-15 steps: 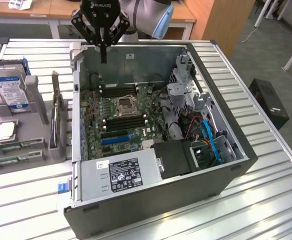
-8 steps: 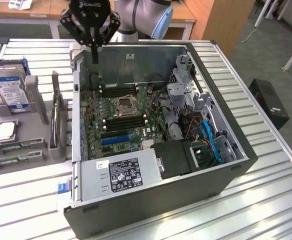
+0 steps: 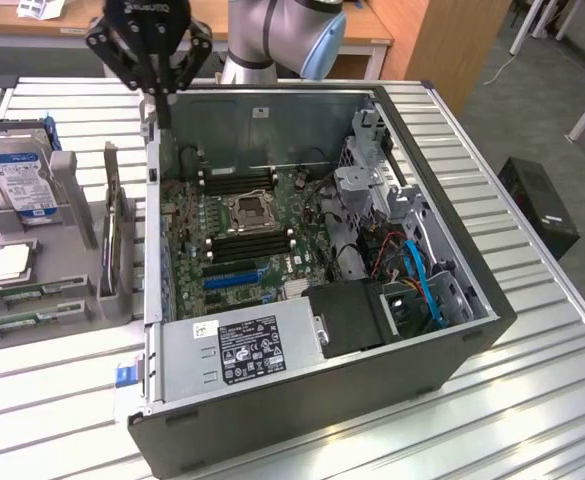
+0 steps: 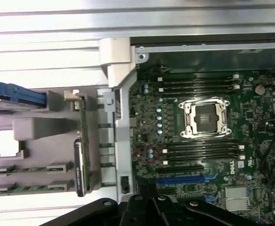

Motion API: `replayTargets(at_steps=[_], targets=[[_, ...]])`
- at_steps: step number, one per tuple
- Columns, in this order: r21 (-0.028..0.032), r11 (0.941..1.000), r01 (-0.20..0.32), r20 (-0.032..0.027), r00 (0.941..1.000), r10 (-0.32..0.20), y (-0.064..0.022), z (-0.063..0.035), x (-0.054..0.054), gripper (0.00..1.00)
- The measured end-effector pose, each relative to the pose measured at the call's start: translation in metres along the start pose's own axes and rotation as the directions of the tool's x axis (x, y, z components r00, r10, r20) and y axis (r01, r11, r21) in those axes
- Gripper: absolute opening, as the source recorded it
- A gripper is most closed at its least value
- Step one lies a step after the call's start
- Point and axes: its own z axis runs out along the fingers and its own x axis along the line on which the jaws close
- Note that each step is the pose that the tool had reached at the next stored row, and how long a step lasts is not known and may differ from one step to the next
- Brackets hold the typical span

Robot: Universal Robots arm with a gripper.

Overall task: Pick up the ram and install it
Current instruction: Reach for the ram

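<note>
Two ram sticks lie flat in the grey holder, well apart from the pincer, which hangs with its fingers pressed together over the open computer case wall on the worktop.

Two ram sticks, one hard drive, one processor, one expansion card

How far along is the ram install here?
Nothing looks done: the memory slots sit empty. Nothing in hand: the gripper hangs shut above the left wall of the case. Left: two ram sticks lie in the gray holder.
</note>
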Motion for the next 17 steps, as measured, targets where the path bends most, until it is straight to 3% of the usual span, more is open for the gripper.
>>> replayTargets(at_steps=[17], targets=[[-0.0001, 1.0000, 0.000, 0.0000, 1.0000, 0.000, -0.0054, -0.0014, 0.072, 0.11]])
